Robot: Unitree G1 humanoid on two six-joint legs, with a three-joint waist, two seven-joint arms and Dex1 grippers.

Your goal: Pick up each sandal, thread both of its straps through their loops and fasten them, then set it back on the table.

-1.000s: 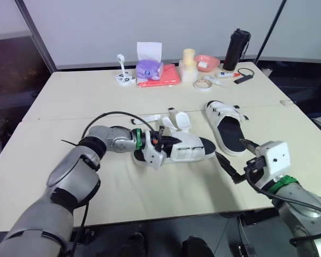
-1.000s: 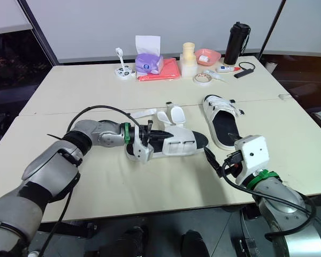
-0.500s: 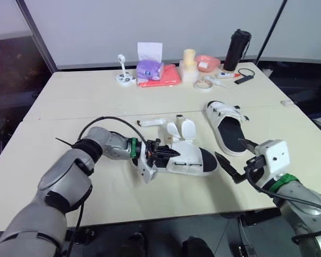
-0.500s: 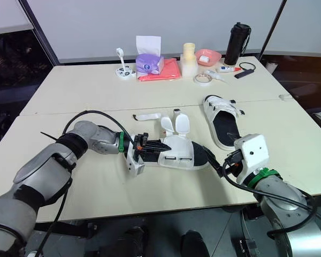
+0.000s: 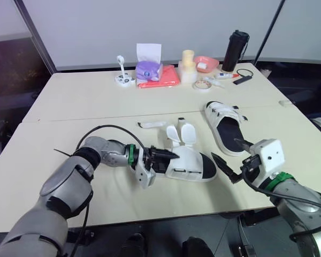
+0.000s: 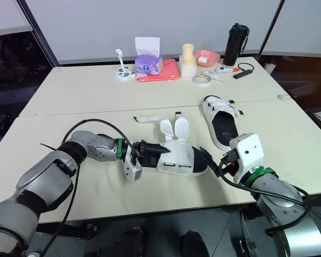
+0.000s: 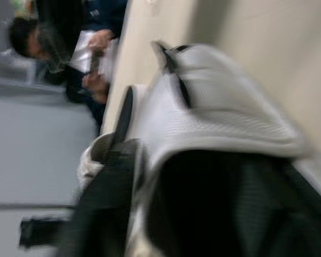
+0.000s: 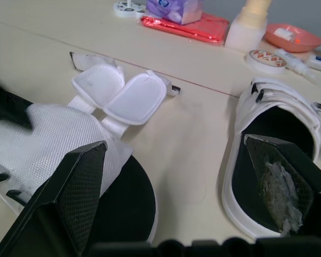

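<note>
Releasing sandal (image 5: 195, 160): left fingers (image 5: 167, 155); right fingers (image 5: 223, 167) beside.

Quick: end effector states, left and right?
Left end effector: opening, releasing the sandal.
Right end effector: open, holding nothing.

The near sandal (image 5: 187, 159) is recorded as white woven mesh over a black footbed. The far sandal (image 5: 229, 133) is noted with white straps and a black footbed. The table (image 5: 85, 101) is logged as plain pale cream. The fingers (image 8: 80, 193) of the right pincer (image 8: 175, 143) are seen as black and cross-hatched. A red pouch (image 5: 159, 76), purple tissue box (image 5: 148, 68), pink dish (image 5: 206, 62) and black bottle (image 5: 232, 49) are listed.
</note>
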